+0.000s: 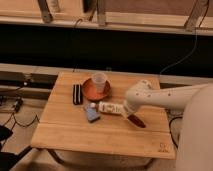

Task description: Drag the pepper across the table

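The pepper (136, 121) is a small dark-red tapered thing held in my gripper over the light-wood table (100, 135), right of centre. My gripper (130, 114) comes in from the right on a white arm and sits right at the pepper's left end, holding it. The gripper's tip is partly hidden by the wrist. A white bottle (110, 107) lies on its side just left of the gripper.
A small flat blue item (91, 113) lies left of the bottle. An orange-brown plate (89, 92) with a pale cup (99, 80) stands at the back centre. A black flat object (77, 94) lies left of the plate. A small mark (162, 147) sits near the front right corner.
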`<action>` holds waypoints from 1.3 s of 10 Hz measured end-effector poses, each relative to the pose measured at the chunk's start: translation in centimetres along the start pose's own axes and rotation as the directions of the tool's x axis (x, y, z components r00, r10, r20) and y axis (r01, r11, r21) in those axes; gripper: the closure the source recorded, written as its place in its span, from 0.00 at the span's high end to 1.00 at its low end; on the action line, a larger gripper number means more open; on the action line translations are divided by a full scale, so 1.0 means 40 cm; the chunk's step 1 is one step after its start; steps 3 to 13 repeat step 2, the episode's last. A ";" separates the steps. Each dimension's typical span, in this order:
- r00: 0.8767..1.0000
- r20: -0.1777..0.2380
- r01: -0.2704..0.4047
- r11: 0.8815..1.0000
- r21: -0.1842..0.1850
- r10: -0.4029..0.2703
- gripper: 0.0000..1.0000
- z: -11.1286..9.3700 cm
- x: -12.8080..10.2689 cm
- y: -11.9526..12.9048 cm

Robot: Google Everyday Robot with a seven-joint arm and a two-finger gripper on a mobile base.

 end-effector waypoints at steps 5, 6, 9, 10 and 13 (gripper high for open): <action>0.997 0.007 -0.082 0.997 0.011 0.082 0.10 -0.005 0.056 -0.056; 0.997 0.007 -0.082 0.997 0.011 0.082 0.10 -0.005 0.056 -0.056; 0.997 0.007 -0.082 0.997 0.011 0.082 0.10 -0.005 0.056 -0.056; 0.997 0.007 -0.082 0.997 0.011 0.082 0.10 -0.005 0.056 -0.056; 0.997 0.007 -0.082 0.997 0.011 0.082 0.10 -0.005 0.056 -0.056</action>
